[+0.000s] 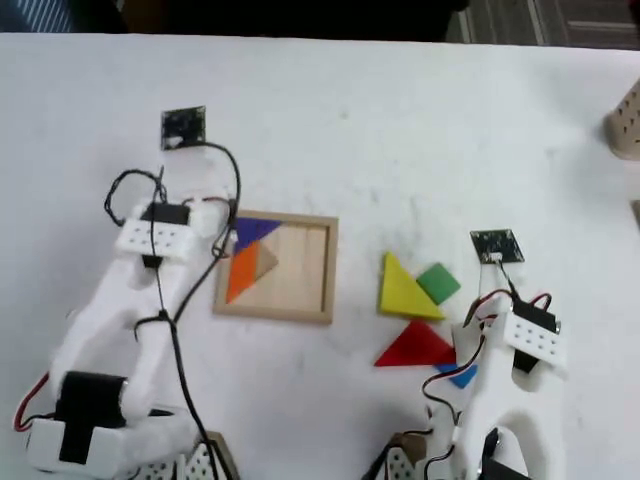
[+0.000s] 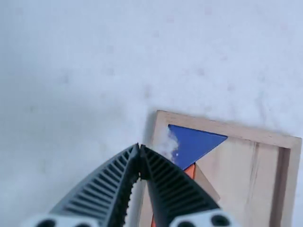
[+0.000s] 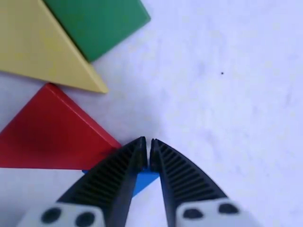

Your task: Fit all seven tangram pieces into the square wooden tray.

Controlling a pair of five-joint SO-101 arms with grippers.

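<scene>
Tray (image 1: 272,312), mid-surface: three pieces seated at its left. Yellow (image 1: 402,290), green (image 1: 438,282), red (image 1: 415,347) and blue (image 1: 460,377) loose at right. Left end effector (image 2: 140,147) at the tray's far-left corner, right end effector (image 3: 147,141) over blue; both pressed together, empty. Step: fourth piece, probably blue. Next calls for opening and grasping.

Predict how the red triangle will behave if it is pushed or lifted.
The red triangle looks flat and rigid, so it would likely slide across the smooth white table rather than roll or tip. Its low edges probably offer little to grip.
</scene>
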